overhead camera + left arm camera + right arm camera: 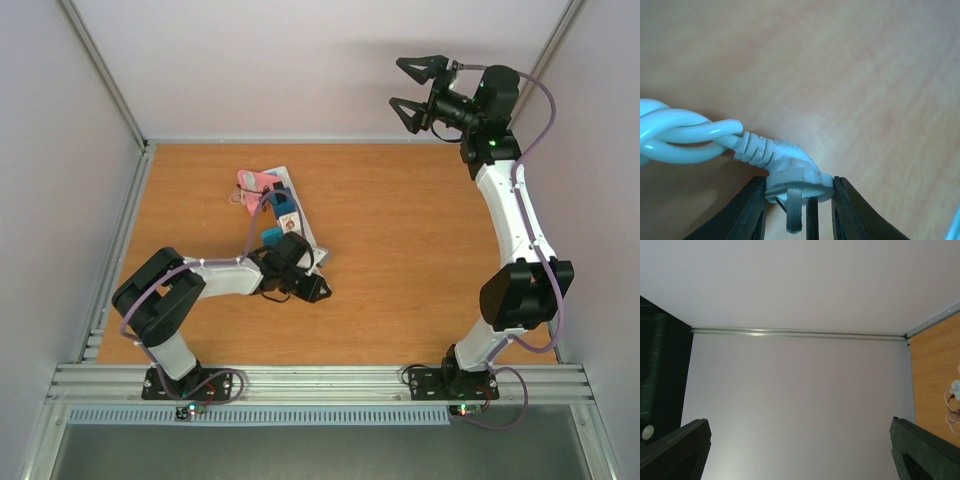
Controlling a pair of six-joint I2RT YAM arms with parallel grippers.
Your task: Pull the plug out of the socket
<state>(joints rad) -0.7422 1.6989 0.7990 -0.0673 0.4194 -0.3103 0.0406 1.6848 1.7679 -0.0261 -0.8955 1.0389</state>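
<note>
Left gripper pinching the white plug, prongs bared, cord cut off left; socket on table, near end hidden under left arm; right gripper aloft, fingers spread.

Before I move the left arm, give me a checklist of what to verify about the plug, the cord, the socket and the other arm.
1. Grip on the plug: ok. The left end effector is shut on the plug, with a finger against each side of its flange.
2. Plug out of the socket: ok. Its prongs show bare in the left wrist view.
3. Cord slack: cannot tell. The cord twists in loops beside the plug, and the rest is out of view.
4. Socket free of the arm: cannot tell. The left arm hides its near end in the top view.
5. Right end effector clear: ok. It is open and held up, far from the socket.
</note>
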